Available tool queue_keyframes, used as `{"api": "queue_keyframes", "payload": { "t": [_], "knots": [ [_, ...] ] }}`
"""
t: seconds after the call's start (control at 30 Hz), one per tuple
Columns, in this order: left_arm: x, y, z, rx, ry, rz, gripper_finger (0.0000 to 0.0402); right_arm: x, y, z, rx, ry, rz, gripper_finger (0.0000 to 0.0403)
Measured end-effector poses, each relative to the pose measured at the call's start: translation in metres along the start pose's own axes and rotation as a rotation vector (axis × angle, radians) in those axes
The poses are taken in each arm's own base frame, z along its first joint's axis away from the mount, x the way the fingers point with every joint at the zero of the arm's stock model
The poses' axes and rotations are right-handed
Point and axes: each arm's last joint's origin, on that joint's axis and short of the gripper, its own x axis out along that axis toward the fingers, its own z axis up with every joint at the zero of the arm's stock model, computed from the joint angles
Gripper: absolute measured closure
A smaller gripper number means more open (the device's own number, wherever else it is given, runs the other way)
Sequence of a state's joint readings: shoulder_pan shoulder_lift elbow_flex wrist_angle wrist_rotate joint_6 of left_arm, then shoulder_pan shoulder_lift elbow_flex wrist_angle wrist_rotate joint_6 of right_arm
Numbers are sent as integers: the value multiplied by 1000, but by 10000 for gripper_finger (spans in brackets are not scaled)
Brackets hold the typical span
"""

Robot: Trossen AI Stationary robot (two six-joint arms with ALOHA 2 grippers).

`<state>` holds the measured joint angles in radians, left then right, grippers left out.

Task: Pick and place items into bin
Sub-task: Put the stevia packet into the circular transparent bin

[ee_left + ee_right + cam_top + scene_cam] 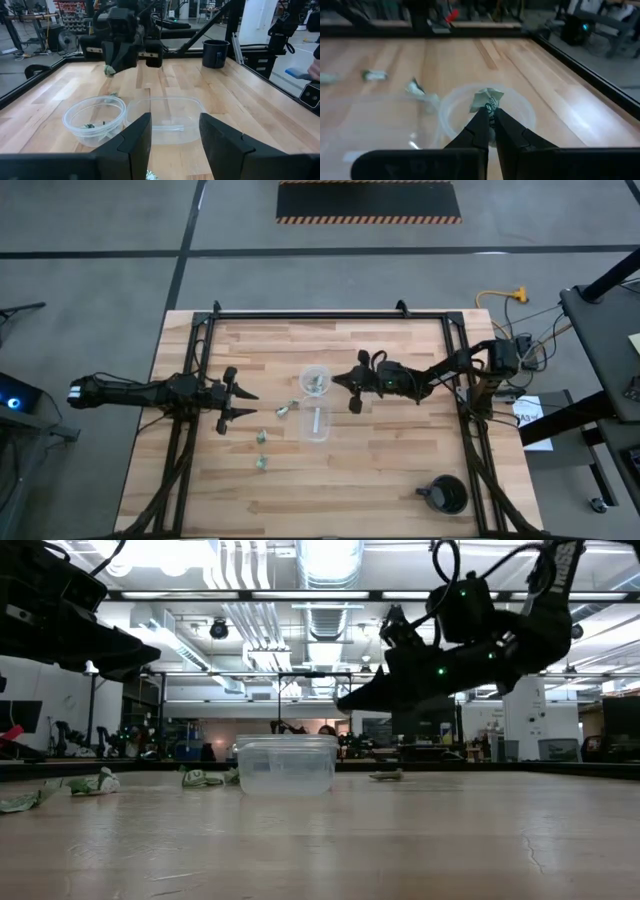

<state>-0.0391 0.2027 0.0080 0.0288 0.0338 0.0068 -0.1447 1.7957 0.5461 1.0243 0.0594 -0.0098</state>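
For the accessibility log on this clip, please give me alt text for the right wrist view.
The right claw, shut on a small pale green-and-whitish item, holds it above the round clear bin on the wooden table. Farther off on the table, three more items lie loose.

This is an industrial lab or workshop. Beyond the far edge of the wooden worktop [380, 470], exposed ceiling ducts [240, 615] and strip lights [330, 555] show, with equipment racks [75, 12] behind. A hazard-striped floor mat [368, 201] lies on grey concrete.
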Motion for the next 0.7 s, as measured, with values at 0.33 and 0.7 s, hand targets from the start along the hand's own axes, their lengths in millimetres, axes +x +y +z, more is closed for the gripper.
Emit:
{"api": "queue_keyframes", "payload": {
  "t": [0.33,0.7],
  "knots": [
    [0,0,0,0,0,0,253,16,-17,-24,130,-192,87,394],
    [0,0,0,0,0,1,253,40,-26,-43,242,-217,159,394]
  ]
}}
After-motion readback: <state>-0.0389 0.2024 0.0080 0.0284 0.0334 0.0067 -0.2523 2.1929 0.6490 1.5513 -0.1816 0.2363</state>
